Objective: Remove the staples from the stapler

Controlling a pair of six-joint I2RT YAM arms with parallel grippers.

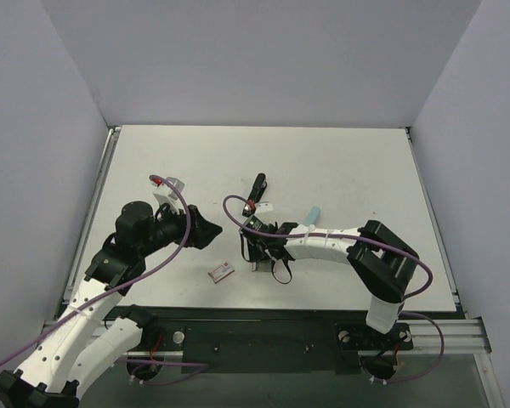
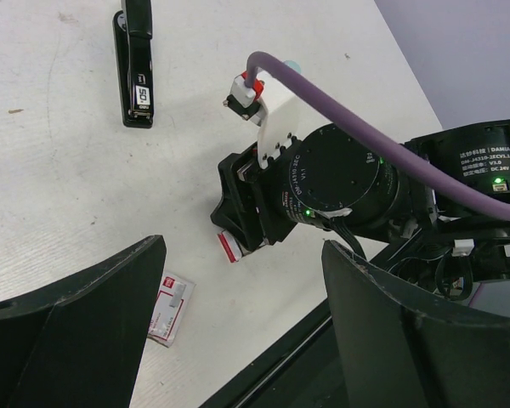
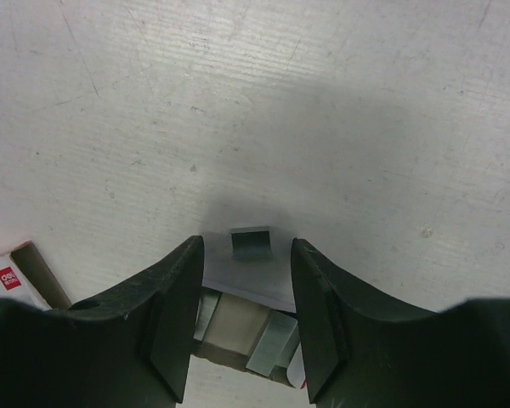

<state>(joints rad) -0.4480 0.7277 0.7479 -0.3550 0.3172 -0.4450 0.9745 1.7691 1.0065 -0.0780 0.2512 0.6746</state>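
While left fingers (image 2: 110, 306) gape empty, right fingers (image 3: 185, 293) half-parted astride staples (image 3: 251, 242) — none gripped; more strips in small carton (image 3: 238, 327) beneath

Slim black stapler (image 1: 257, 187) with white "50" label lies flat on the white table (image 1: 348, 161), looks closed, angled diagonally mid-table. Several small silvery-grey staples (image 3: 270, 342) lie in a small carton nearer the front edge, apart from the stapler.

A small red-and-white box (image 1: 222, 272) lies flat on the white table (image 1: 340, 161), near its front edge.
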